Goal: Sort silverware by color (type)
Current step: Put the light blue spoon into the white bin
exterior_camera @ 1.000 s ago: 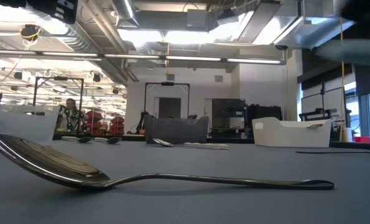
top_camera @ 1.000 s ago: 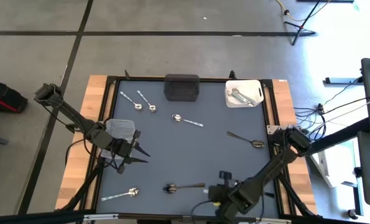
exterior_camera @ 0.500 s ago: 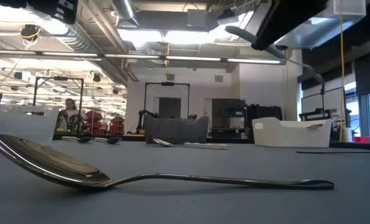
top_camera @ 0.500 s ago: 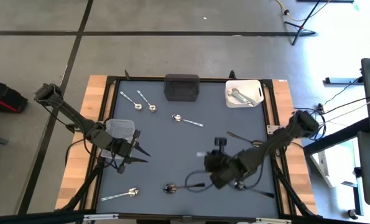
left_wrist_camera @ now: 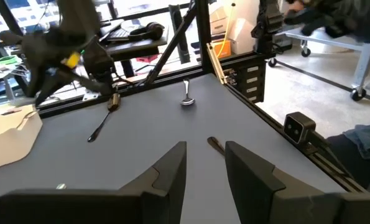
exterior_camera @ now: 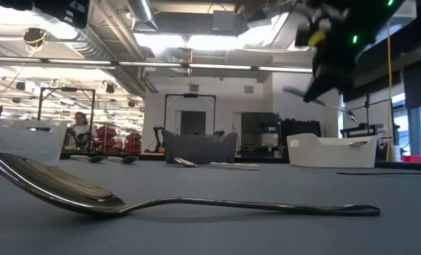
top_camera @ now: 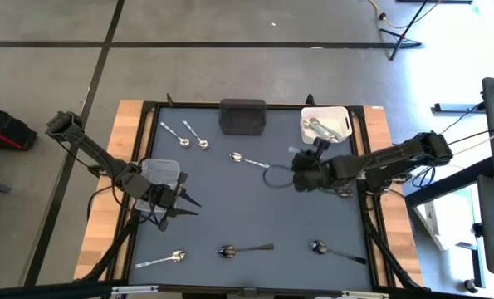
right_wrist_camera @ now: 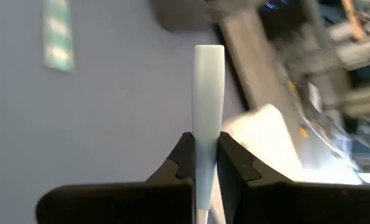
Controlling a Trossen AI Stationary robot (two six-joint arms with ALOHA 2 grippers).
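Nearest the low camera: a shiny spoon (exterior_camera: 125, 198) lies flat on the grey table (top_camera: 247, 208), bowl to the left of that view, handle running right.

Front edge of the table, seen from above: three utensils lie apart — a silver spoon (top_camera: 160, 260) at front left, a darker spoon (top_camera: 245, 249) in the middle, another spoon (top_camera: 338, 252) at front right.

Left gripper (top_camera: 184, 202): waits over the left side of the table, just beside the clear bin (top_camera: 162, 173); its fingers (left_wrist_camera: 166, 171) stand apart with nothing between them.

Right gripper (right_wrist_camera: 203, 163): raised above the table right of centre, on the near side of the white bin (top_camera: 325, 124); both fingers press on the pale handle of a held utensil (right_wrist_camera: 208, 99), which sticks straight out past the tips. The arm is blurred from above, so its bowl end cannot be made out.

Middle of the table: one spoon with a pale handle (top_camera: 250, 160) lies just left of the right gripper.

Far left corner: a pair of silver spoons (top_camera: 185, 135) lies side by side, both slanted the same way.

Far edge: the black bin (top_camera: 242, 115) sits at the centre; the white bin at far right holds silver pieces (top_camera: 320, 127), probably two or three.
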